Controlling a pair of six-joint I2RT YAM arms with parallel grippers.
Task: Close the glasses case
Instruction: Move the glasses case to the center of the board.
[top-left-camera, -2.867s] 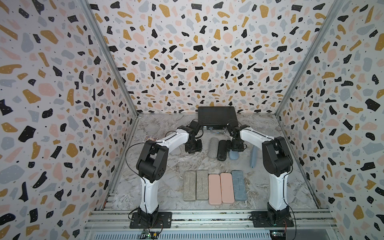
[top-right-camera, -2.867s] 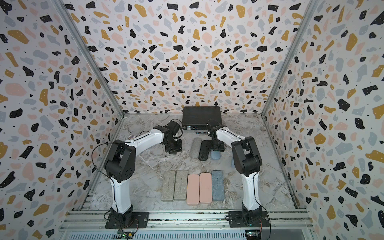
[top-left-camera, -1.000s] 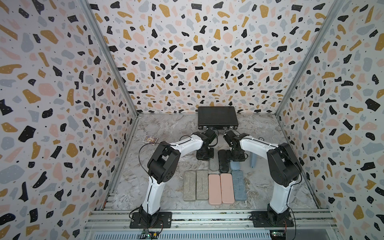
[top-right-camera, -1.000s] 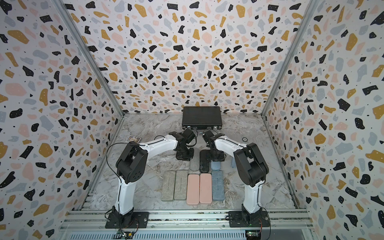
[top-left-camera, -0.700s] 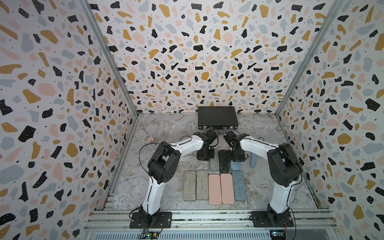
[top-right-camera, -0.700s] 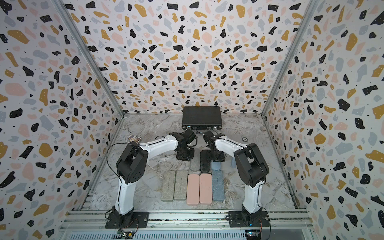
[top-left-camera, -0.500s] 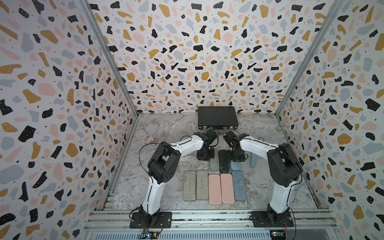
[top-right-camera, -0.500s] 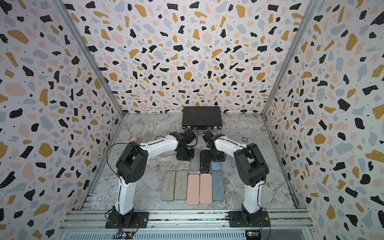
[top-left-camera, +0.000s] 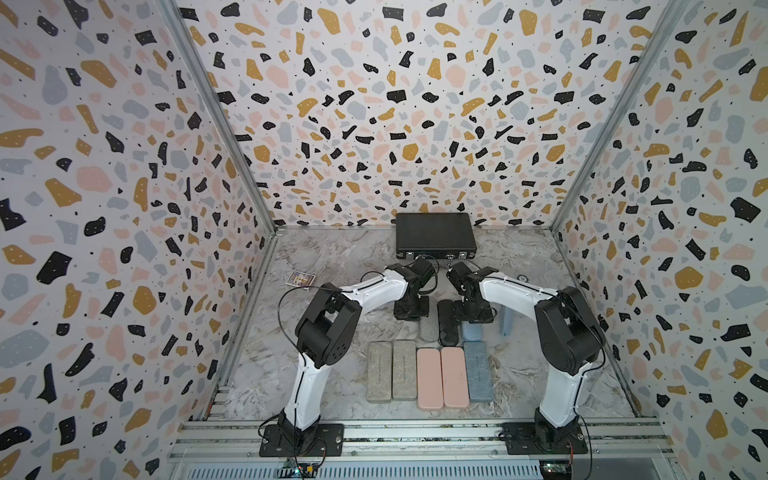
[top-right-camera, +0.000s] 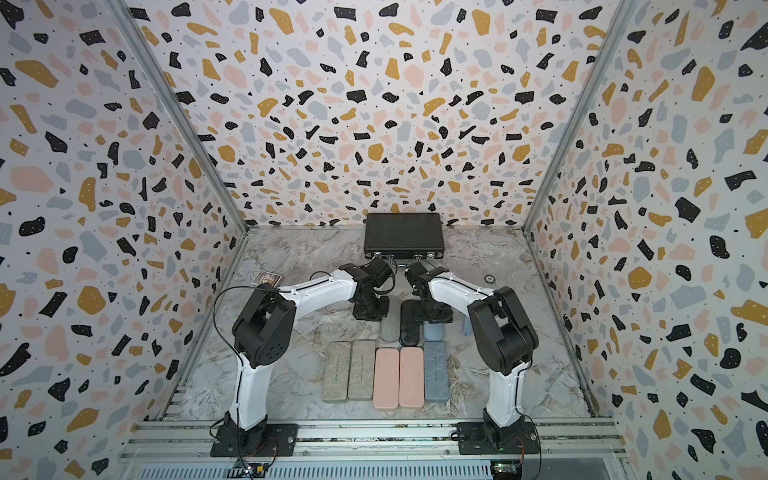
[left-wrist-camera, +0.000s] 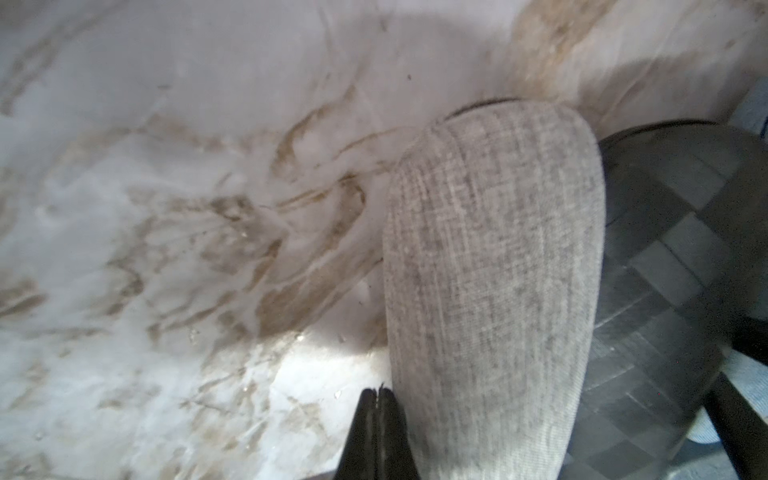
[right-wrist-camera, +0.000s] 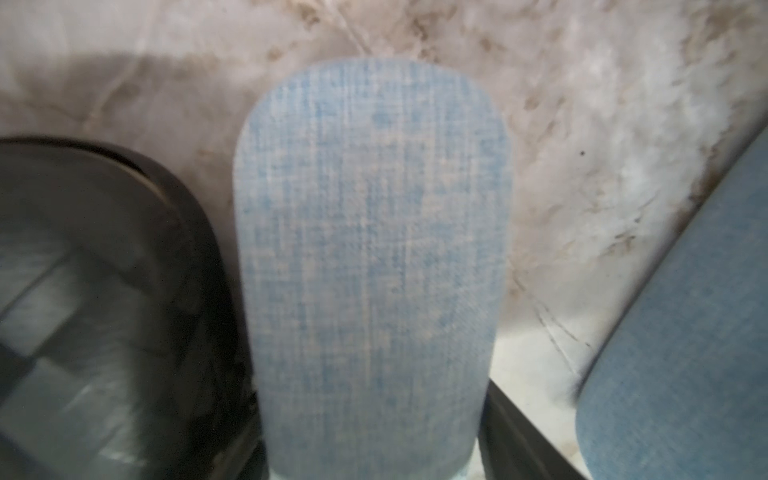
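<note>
A light blue glasses case (right-wrist-camera: 370, 249) lies flat on the marble table with no raised lid showing. My right gripper (right-wrist-camera: 374, 457) straddles its near end, open, with one finger (right-wrist-camera: 519, 440) close beside the case's edge. In both top views the case (top-left-camera: 471, 330) pokes out from under that gripper (top-left-camera: 473, 313). To its left lie a black quilted case (top-left-camera: 448, 322) and a grey fabric case (left-wrist-camera: 490, 270). My left gripper (left-wrist-camera: 378, 392) is shut and empty, its tips on the table next to the grey case.
Five closed cases form a front row: two grey (top-left-camera: 391, 370), two pink (top-left-camera: 442, 378), one blue (top-left-camera: 478, 370). Another blue case (top-left-camera: 508, 322) sits right of my right gripper. A black briefcase (top-left-camera: 434, 235) stands at the back wall, and a small card (top-left-camera: 301, 279) lies at the left.
Since about three seconds ago both grippers and the grey, black and light blue cases have come forward toward the front row. Over the last second both arms stay almost still.
</note>
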